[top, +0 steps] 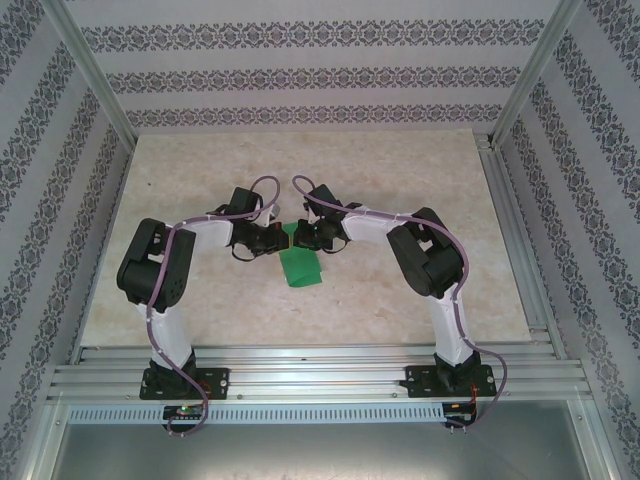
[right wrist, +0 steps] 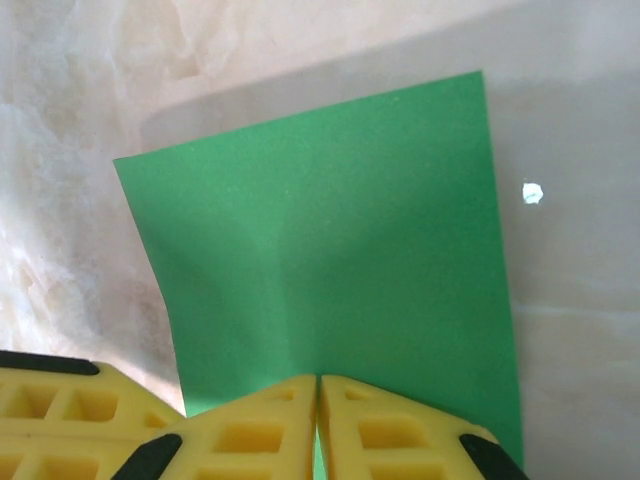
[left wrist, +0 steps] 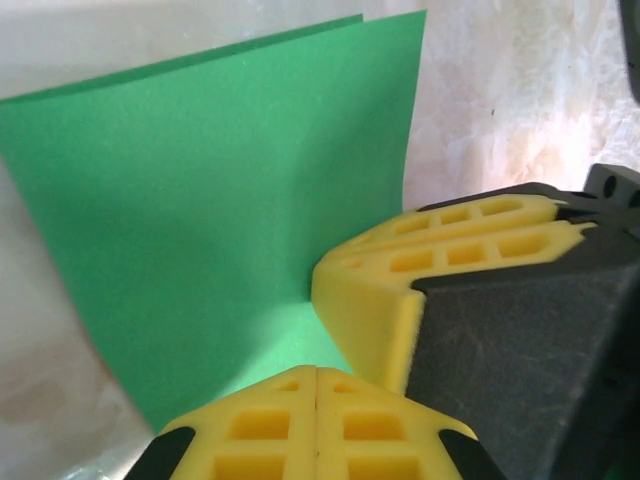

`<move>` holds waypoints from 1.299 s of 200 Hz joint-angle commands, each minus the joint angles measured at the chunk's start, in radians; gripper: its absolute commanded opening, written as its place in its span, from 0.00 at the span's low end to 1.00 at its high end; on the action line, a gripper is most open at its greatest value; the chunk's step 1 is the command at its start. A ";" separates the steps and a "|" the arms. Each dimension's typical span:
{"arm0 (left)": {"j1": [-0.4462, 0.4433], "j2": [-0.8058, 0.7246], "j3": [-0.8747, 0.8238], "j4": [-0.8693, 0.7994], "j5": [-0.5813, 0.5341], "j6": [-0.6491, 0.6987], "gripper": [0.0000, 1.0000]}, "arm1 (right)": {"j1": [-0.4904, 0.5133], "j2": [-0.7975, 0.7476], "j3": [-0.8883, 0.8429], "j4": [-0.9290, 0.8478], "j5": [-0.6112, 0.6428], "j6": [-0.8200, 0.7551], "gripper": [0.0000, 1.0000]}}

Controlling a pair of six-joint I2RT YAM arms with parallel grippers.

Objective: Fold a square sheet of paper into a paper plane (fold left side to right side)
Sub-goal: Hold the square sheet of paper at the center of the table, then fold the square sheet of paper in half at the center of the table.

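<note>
The square sheet of paper (top: 300,268) is bright green and lies folded over on the table, its two layers showing at the near edge (left wrist: 390,18). My right gripper (right wrist: 318,385) is shut on its far edge, and a sliver of green shows between the fingers. A soft vertical bend runs up the paper (right wrist: 300,260) from those tips. My left gripper (left wrist: 316,372) is shut, its yellow fingertips (left wrist: 270,395) resting at the paper's (left wrist: 220,200) edge with no green in the seam. The two grippers meet tip to tip (top: 290,237) at the sheet's far end.
A small white round speck (right wrist: 532,193) lies on the marble-look tabletop (top: 420,190) to the right of the sheet. Aluminium rails (top: 320,375) run along the near edge, and patterned walls (top: 300,70) close in the other three sides.
</note>
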 commanded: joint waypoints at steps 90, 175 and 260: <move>-0.017 0.076 -0.062 0.002 -0.092 0.060 0.04 | -0.019 -0.089 -0.025 -0.058 0.024 -0.048 0.17; -0.042 0.080 -0.052 -0.052 -0.142 0.084 0.04 | 0.028 -0.313 -0.283 0.190 -0.085 0.089 0.04; -0.045 0.074 -0.051 -0.074 -0.157 0.094 0.04 | 0.138 -0.162 -0.174 0.128 -0.016 0.054 0.01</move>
